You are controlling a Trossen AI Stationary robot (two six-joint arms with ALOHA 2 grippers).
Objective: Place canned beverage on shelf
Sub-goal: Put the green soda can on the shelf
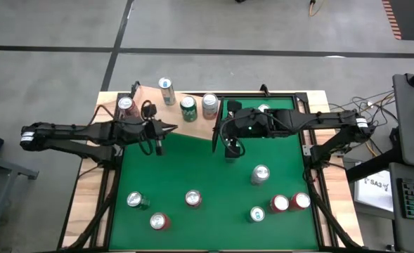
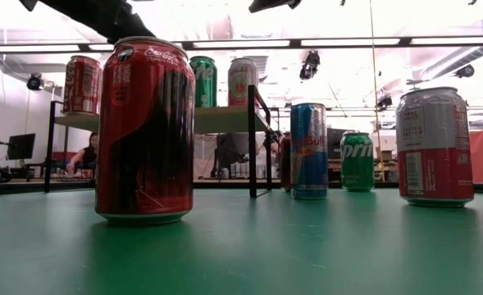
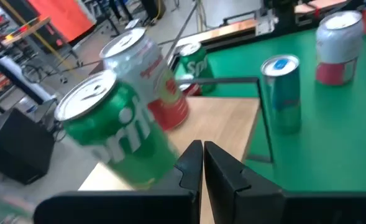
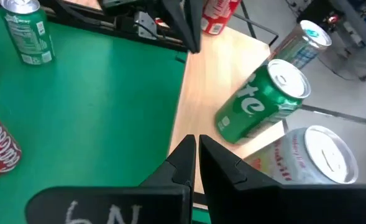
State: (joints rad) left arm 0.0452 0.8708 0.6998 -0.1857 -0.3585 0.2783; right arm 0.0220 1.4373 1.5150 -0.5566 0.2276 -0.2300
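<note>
I work over a green felt-like bench (image 1: 214,169) whose far left corner is taken by the shelf (image 1: 192,126), a flat pale wood-grain board with a thin dark upright end panel at its right edge. My left fingers (image 1: 173,129) hang over the board's near edge, pointing right, clenched together on nothing; in the left wrist view the two dark pads (image 3: 202,163) meet with no gap. My right fingers (image 1: 214,140) sit just past the dark end panel, pointing left, also pressed shut and empty (image 4: 192,158). The two tips are near each other, so the room between them is tight, while the middle of the green cloth in front of them lies open. On the board I count four smooth metal cylinders: a red cola can (image 1: 125,105) at the left, a slim pale blue-and-silver can (image 1: 166,91) at the far edge, a green lemon-lime soda can (image 1: 188,109), and a silver-and-red can (image 1: 209,105) just beside it. On the cloth stand seven more: one silver-topped can (image 1: 260,173) alone near the right, three (image 1: 280,204) clustered at the near right, three (image 1: 192,199) spread along the near left. One further can top (image 1: 263,109) shows behind my right arm.
</note>
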